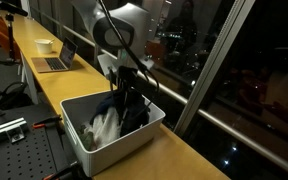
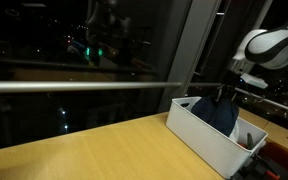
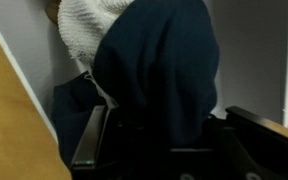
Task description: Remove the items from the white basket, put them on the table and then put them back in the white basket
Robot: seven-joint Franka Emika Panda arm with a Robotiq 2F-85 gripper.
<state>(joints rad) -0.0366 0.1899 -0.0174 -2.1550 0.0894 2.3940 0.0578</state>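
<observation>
The white basket (image 1: 112, 150) (image 2: 198, 136) stands on the yellowish-tan table (image 1: 174, 155) (image 2: 94, 150) by the window. A dark blue cloth (image 1: 134, 112) (image 2: 220, 116) rises out of it in a bunched peak under my gripper (image 1: 130, 88) (image 2: 224, 93). In the wrist view the dark blue cloth (image 3: 159, 60) fills the space between the fingers, and my gripper (image 3: 169, 125) is shut on it. A white cloth (image 1: 104, 127) lies lower in the basket, and a pale knitted piece (image 3: 84, 30) shows behind the blue cloth. The basket's wall (image 3: 254, 50) shows on both sides.
Farther along the table sit a laptop (image 1: 52, 62) and a white cup (image 1: 44, 45). A black perforated board (image 1: 14, 150) lies beside the table. A window post (image 1: 209, 70) and dark glass run along the table's far edge, with a rail (image 2: 74, 86) across the glass.
</observation>
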